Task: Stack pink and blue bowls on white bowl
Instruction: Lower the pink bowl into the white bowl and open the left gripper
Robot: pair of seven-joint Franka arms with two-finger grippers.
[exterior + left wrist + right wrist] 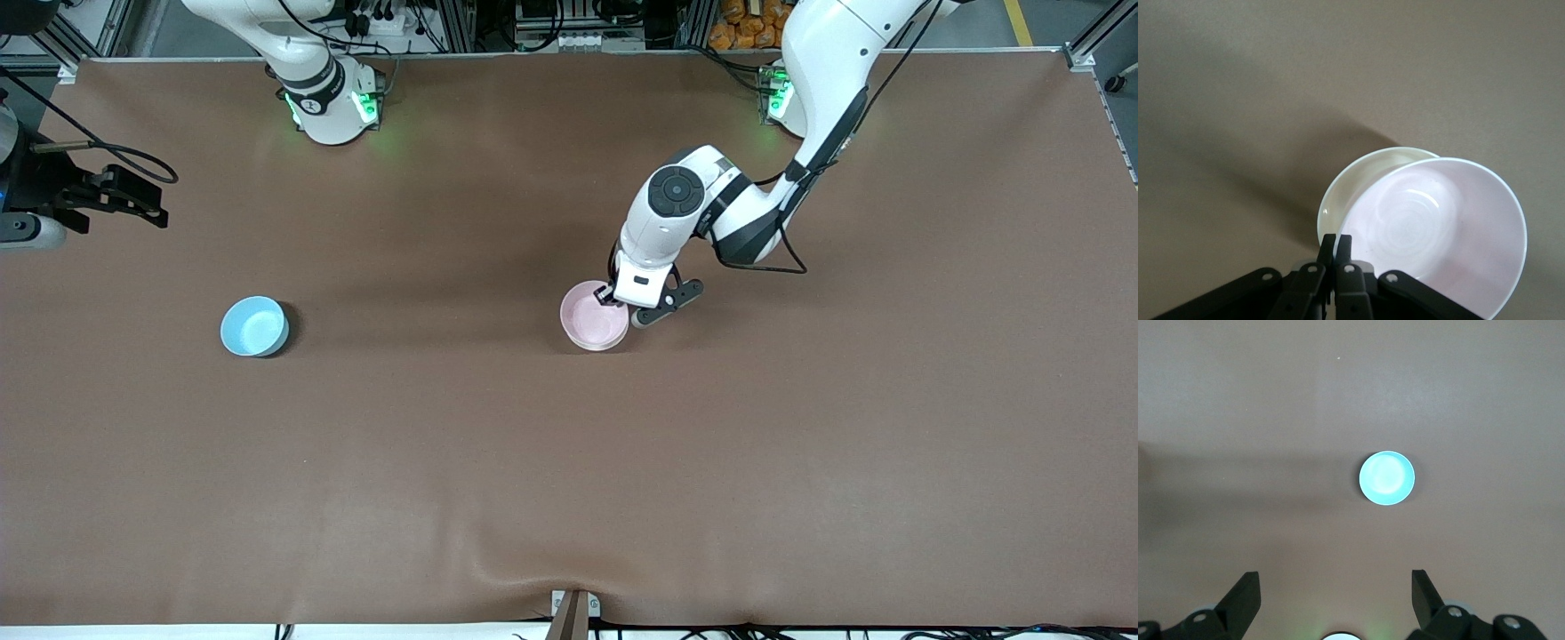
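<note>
Two arms: one working, one waiting.
Left arm: bent down from its base, wrist low over the table (800, 427) middle.
Left gripper (615, 300): fingers (1337, 263) pinched tight on the pink bowl's (1441, 233) rim.
Pink bowl: tilted, directly under the gripper, sitting partly in the white bowl (1345, 193) (only a crescent of white rim shows).
Right gripper (1335, 587): high up, spread wide, waiting.
Blue bowl (254, 326): well apart from the left gripper, toward the right arm's end.
Hidden: right arm cut off behind the gripper.
</note>
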